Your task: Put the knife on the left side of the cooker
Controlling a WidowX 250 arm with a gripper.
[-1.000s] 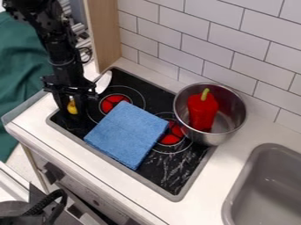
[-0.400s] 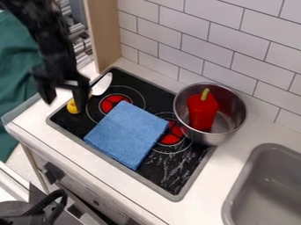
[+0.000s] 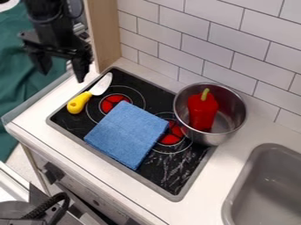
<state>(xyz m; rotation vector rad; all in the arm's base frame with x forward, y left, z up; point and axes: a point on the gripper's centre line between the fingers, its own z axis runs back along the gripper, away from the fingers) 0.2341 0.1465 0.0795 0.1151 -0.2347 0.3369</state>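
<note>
Yellow-handled knife [image 3: 97, 89] lies at cooker's [image 3: 157, 166] ten-to-eleven o'clock, apparently placed, as gripper [image 3: 62, 75] hangs beyond, jaws spread, empty. Clean finish calls for retreat high toward eleven, handle [image 3: 78, 104] untouched.

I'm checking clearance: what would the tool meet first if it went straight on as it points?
Probably the counter, just left of the cooker; the height of the tool is hard to judge, so the cooker's edge or the knife is possible too.
</note>
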